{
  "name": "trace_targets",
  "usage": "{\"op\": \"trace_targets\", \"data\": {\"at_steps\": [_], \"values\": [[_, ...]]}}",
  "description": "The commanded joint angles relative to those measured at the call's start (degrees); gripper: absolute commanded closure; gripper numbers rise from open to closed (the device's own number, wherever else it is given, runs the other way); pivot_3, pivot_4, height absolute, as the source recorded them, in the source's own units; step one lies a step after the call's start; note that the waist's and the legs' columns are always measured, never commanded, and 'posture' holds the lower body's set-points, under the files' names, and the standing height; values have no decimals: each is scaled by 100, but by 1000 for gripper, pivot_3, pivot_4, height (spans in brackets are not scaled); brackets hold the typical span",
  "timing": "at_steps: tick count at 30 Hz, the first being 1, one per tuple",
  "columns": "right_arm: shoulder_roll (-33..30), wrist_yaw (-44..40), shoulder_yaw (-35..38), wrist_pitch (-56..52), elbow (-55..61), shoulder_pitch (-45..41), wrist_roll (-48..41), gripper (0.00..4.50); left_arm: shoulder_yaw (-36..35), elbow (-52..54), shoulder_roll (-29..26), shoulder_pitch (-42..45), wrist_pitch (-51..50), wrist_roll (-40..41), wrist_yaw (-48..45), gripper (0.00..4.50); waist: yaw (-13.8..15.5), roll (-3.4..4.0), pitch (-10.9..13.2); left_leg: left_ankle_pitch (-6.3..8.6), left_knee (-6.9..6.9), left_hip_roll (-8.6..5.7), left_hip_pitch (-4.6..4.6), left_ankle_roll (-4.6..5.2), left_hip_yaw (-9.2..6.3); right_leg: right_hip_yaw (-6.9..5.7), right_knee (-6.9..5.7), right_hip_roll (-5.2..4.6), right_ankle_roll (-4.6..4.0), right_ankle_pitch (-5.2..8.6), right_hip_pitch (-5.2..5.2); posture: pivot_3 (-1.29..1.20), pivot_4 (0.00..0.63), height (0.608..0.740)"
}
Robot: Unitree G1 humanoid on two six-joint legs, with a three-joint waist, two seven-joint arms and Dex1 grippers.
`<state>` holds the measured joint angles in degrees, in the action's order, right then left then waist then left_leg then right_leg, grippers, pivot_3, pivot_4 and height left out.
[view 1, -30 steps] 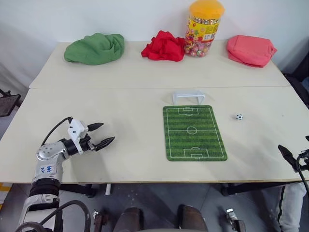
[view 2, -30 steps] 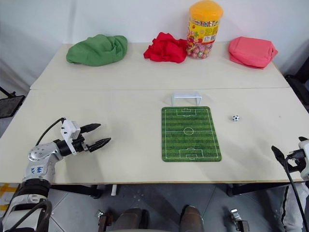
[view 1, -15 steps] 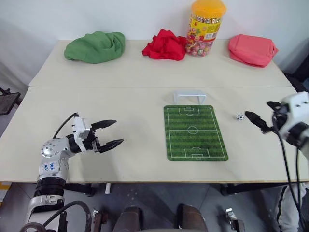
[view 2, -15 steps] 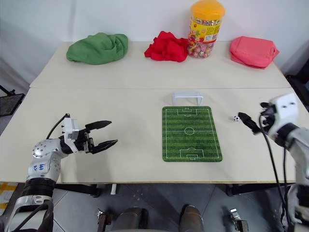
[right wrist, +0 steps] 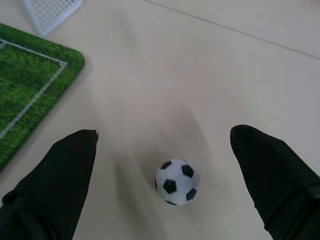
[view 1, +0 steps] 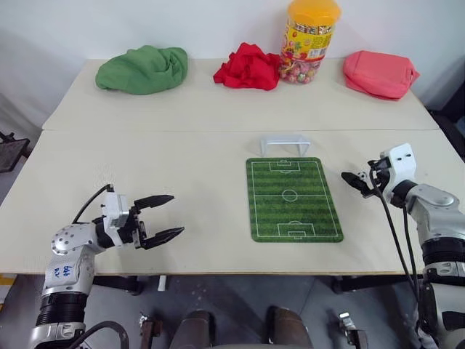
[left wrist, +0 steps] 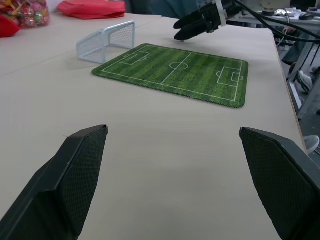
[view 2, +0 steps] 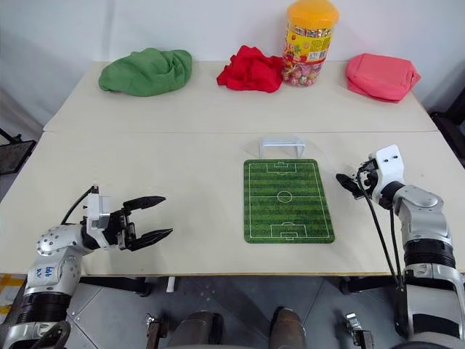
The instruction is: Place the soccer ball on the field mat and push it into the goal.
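Observation:
The soccer ball (right wrist: 177, 182) lies on the bare tabletop just right of the field mat (view 1: 293, 198), near the mat's far right corner. My right gripper (right wrist: 164, 131) is open and low over the table, one black finger on each side of the ball and not touching it. From the head, the right gripper (view 1: 354, 179) covers the ball. The white goal (view 1: 285, 144) stands against the mat's far short edge. At the table's front left, my left gripper (view 1: 176, 214) hovers open and holds nothing, pointing toward the mat.
Along the back of the table lie a green cloth (view 1: 143, 69), a red cloth (view 1: 247, 67), a candy jar with an orange lid (view 1: 310, 40) and a pink pouch (view 1: 379, 73). A seam runs across between the two tabletops, behind the goal.
My right arm has swung in from the table's right front corner to the ball and now straddles it. My left gripper has drawn back a little and turned further right.

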<state>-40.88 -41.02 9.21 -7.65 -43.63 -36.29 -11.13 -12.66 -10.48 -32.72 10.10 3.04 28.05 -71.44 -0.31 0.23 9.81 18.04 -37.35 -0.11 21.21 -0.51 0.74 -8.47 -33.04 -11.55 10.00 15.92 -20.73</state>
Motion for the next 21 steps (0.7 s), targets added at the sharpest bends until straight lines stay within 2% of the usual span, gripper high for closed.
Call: {"op": "trace_targets", "data": {"at_steps": [1,4,7,16,17,21], "values": [[58,-67,27,74,-199,-79,38,58,-158,346,-92,-111,-29,169,86,0,-7,0,0,0,0,0,0,0,0,0,0,0,0,0,0,0,150,740],[86,-45,92,-20,-185,-48,6,58,-184,415,-100,-147,-63,187,124,0,-22,0,0,0,-1,1,-2,0,1,1,-1,1,0,0,1,0,150,740],[109,-10,151,-20,-106,57,-31,615,-191,411,-113,-159,-61,200,123,0,-30,0,0,0,-2,1,-2,0,0,1,-2,0,0,0,2,0,150,740],[54,170,274,157,50,144,-90,3618,-53,143,-41,145,60,156,-9,0,20,0,0,0,-16,0,-2,0,-2,1,-5,0,0,0,7,0,150,740],[36,179,287,169,87,138,-98,3655,-32,91,-28,204,81,147,-39,0,15,0,0,0,-16,0,-2,0,-2,1,-6,0,0,0,7,0,150,740],[-114,-23,275,-180,1572,548,-244,3655,128,-87,-3,373,151,128,-322,0,5,5,3,0,-4,0,0,-1,-1,1,-5,0,0,0,-1,0,150,740]]}}
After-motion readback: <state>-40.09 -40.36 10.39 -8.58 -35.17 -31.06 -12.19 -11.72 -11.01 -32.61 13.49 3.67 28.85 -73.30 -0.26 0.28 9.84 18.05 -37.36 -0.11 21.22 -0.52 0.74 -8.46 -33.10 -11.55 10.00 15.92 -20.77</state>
